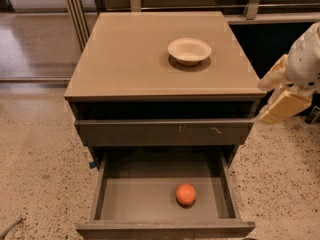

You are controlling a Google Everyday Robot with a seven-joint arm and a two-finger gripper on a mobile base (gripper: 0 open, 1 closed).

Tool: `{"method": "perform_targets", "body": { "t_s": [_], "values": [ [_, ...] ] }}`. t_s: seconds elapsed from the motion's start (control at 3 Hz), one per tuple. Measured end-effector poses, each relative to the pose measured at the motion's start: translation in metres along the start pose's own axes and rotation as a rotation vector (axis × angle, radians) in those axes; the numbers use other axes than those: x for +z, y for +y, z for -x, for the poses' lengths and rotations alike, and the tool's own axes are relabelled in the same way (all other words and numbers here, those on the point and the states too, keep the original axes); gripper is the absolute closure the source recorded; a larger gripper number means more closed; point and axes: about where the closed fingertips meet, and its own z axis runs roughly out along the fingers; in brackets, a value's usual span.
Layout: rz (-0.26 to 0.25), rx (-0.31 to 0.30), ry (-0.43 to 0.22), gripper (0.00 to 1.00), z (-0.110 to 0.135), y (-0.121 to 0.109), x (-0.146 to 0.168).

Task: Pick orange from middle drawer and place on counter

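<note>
One orange in the open drawer, pincer off to the right.

Camera view: a single small, round, smooth orange (186, 194) sits on the flat, plain floor of the middle drawer (145, 204), right of its centre and apart from the walls; this shallow grey-brown box is pulled out and is the only drawer open. Above it is one shut drawer front (150, 132) with a few pale scratches. The counter (125, 59), tan, roughly square and slightly glossy, carries one shallow round white bowl (189, 50) towards its back right. The pincer (281, 98), white and pale tan, hangs beside the counter's right front corner over the speckled floor (35, 174); whether it is open or closed I cannot tell.
</note>
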Motion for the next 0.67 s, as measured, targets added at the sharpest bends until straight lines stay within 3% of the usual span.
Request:
{"method": "perform_targets", "body": {
  "t_s": [0.33,0.67],
  "values": [
    [0.061,0.025,-0.118,0.7,-0.004,0.004,0.058],
    [0.179,0.036,-0.171,0.93,-0.012,0.022,0.122]
  ]
}}
